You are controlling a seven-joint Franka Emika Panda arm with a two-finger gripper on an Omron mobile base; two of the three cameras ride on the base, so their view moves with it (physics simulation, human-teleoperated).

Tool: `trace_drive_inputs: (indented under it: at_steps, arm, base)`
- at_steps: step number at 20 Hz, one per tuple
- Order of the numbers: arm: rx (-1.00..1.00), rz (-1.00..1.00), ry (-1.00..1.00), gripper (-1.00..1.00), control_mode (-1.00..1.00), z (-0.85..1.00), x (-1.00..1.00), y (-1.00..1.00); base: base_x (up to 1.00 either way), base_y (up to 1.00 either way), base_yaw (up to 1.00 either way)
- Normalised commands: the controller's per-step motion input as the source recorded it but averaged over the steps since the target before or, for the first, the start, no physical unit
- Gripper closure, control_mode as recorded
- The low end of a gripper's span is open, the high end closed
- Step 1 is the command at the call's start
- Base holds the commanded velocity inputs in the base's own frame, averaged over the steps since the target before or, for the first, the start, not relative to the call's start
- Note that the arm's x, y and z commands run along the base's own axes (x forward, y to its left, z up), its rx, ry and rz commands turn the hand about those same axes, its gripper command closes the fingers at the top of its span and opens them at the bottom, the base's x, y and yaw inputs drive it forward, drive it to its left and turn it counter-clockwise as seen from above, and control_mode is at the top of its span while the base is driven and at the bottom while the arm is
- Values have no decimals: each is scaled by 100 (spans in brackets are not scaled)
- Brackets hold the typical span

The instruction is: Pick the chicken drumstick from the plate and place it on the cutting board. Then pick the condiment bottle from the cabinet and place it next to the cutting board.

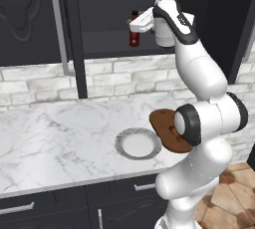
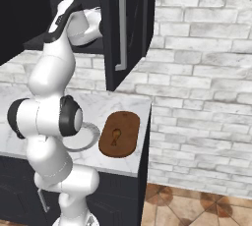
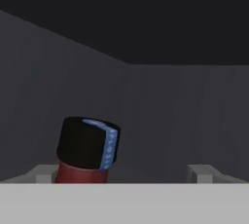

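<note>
Gripper [image 1: 133,25] at the open cabinet [image 1: 30,19], jaws wide apart.
The condiment bottle [image 1: 134,35] stands on the shelf, seemingly between the fingers; drumstick [image 2: 115,137] on cutting board [image 2: 119,134], beside the plate [image 1: 138,143].

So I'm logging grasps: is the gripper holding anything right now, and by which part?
Nothing is held. The gripper is open inside the cabinet, its fingers spread wide, with the bottle near one fingertip but not clamped.

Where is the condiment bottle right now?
The condiment bottle stands on the shelf inside the open cabinet, above the counter; in the left base view the open gripper sits right at it.
</note>
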Motion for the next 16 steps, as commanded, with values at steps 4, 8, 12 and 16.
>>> trace_drive_inputs:
  at_steps: [4,8,12,16]
  arm:
    - [1,0,0,-100,-100,0,8,8]
    - [1,0,0,-100,-100,0,10,6]
    - [0,0,0,-100,-100,0,5,0]
    - [0,0,0,100,-100,0,0,0]
  base:
    - [0,0,0]
    - [0,0,0]
    - [0,0,0]
    - [0,0,0]
